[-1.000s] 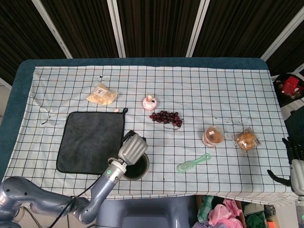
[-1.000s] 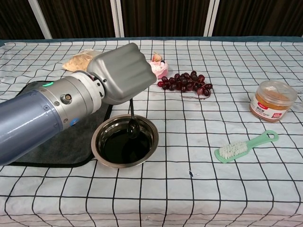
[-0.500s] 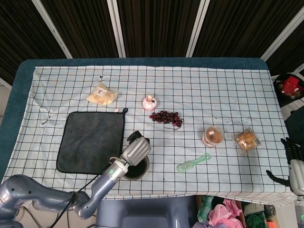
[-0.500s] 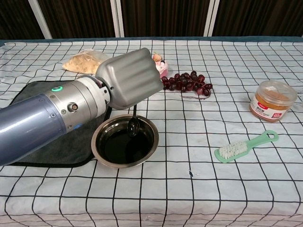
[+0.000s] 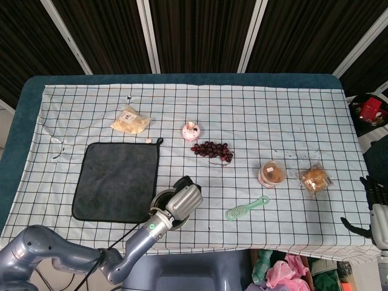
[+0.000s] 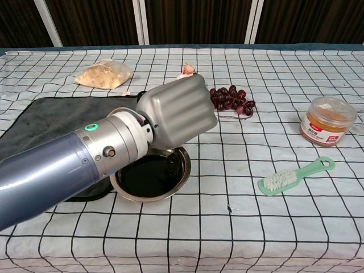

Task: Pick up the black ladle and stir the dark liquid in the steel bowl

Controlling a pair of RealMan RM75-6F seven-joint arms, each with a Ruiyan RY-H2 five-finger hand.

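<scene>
Hovering over the right rim of the steel bowl (image 6: 149, 175), your left hand (image 6: 177, 111) shows only its closed grey back; the black ladle is hidden beneath it, so you cannot tell what the fingers pinch. Dark liquid (image 6: 145, 173) fills the bowl, which sits near the table's front edge, just right of the dark cloth (image 5: 115, 180). Your right hand (image 5: 377, 209) rests at the far right, fingers level and apart, holding nothing.
</scene>
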